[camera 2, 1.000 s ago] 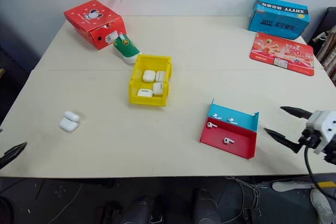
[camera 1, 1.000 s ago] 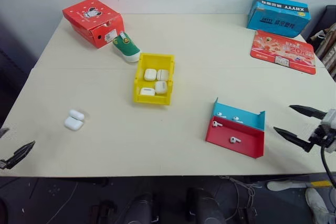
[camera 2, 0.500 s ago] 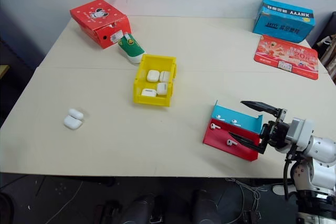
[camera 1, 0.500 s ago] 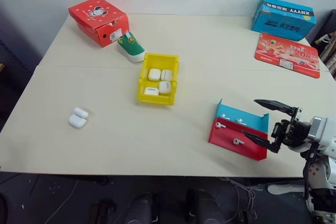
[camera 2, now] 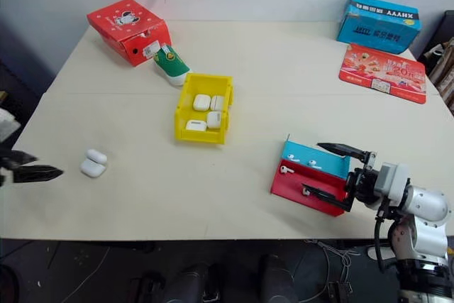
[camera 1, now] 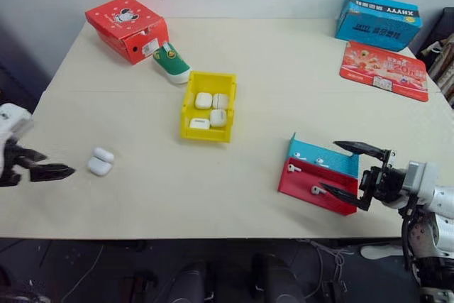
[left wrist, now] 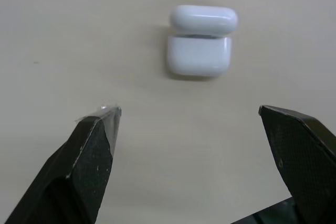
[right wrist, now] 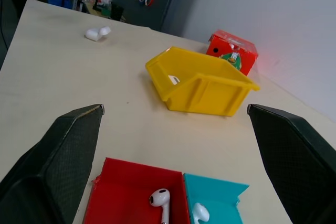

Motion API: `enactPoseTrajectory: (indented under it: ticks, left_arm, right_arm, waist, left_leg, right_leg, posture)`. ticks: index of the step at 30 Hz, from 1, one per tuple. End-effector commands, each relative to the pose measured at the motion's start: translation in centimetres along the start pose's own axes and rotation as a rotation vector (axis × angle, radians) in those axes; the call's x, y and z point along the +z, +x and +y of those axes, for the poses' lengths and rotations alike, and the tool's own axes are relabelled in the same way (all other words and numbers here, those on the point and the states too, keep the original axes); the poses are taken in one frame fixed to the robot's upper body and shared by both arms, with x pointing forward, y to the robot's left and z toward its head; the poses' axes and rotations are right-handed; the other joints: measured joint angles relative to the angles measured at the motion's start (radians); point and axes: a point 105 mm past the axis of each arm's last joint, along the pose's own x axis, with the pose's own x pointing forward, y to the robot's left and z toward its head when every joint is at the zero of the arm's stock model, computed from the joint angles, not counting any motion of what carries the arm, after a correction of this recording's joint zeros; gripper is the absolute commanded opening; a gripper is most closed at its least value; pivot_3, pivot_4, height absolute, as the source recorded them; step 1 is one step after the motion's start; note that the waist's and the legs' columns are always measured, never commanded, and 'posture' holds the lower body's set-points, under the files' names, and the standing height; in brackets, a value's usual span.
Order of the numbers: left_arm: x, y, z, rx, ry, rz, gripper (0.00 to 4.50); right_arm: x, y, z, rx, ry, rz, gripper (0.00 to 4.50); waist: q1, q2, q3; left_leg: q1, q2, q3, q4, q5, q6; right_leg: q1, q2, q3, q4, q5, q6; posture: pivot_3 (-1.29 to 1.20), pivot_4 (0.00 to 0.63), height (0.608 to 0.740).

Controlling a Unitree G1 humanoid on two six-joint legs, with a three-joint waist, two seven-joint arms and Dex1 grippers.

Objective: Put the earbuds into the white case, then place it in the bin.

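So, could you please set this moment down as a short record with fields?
case: white case on the table, lid open, apart from both grippers
earbuds: earbuds lying in the red-and-blue tray
bin: yellow bin mid-table, four white cases inside
left gripper: left gripper open, beside the white case, holding nothing
right gripper: right gripper open, at the tray's end, holding nothing
other: red box, green shoe, blue box

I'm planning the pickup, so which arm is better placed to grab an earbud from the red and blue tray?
Right. The right gripper is open beside the red-and-blue tray, aimed at its earbuds. The left gripper is across the table, near the white case.
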Motion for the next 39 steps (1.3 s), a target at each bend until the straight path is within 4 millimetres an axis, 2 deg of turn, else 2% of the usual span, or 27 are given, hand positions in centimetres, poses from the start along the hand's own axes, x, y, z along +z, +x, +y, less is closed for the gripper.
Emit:
enactPoseTrajectory:
  ticks: [1,7,15,21,29,39]
  left_arm:
    - [0.7,1.7,-0.1,0.031,-0.002,0.051,4.46]
    - [1.6,4.1,-0.6,0.052,0.073,0.115,4.46]
    - [0.4,6.0,-0.2,0.104,0.095,0.199,4.46]
    - [1.1,7.0,-0.7,0.081,0.091,0.168,4.46]
    - [1.1,7.7,-0.1,0.116,0.076,0.172,4.46]
    - [1.3,8.6,-0.5,0.111,0.033,0.167,4.46]
  right_arm:
    - [0.7,0.3,0.5,0.041,-0.015,0.005,4.5]
    - [1.2,0.5,0.1,0.013,-0.033,0.016,4.5]
    - [1.5,0.2,-0.4,-0.029,-0.037,0.02,4.5]
    - [1.3,0.0,-0.3,-0.03,-0.025,0.019,4.5]
    - [1.3,0.0,-0.2,-0.032,-0.012,0.018,4.5]
    - [1.8,0.5,0.0,-0.039,-0.009,0.012,4.5]
  waist:
    - [-0.002,-0.001,0.0]
    - [-0.002,-0.001,0.001]
    - [0.001,-0.002,0.001]
    - [0.009,-0.004,0.002]
    - [0.022,-0.004,0.002]
    - [0.025,-0.004,0.001]
  left_leg:
    - [0.0,0.001,0.0,0.001,0.0,0.0]
    - [0.001,0.004,0.003,0.003,0.002,-0.001]
    - [0.0,0.005,0.005,0.005,0.003,-0.002]
    - [0.0,0.005,0.006,0.007,0.004,-0.001]
    - [0.0,0.006,0.008,0.011,0.004,-0.001]
    - [-0.001,0.006,0.008,0.016,0.003,-0.001]
  right_leg:
    - [0.0,0.002,0.001,0.001,0.0,0.001]
    - [-0.001,0.005,0.006,0.002,-0.001,0.001]
    - [-0.005,0.004,0.009,0.006,-0.001,0.0]
    - [-0.006,0.003,0.011,0.009,-0.001,0.0]
    - [-0.008,-0.001,0.013,0.012,-0.001,0.0]
    - [-0.008,-0.004,0.013,0.015,-0.002,-0.001]
  posture:
    - [0.0,0.15,0.74]
    - [0.0,0.15,0.74]
    - [0.0,0.15,0.74]
    - [0.0,0.15,0.74]
    - [0.0,0.15,0.74]
    - [0.0,0.15,0.74]
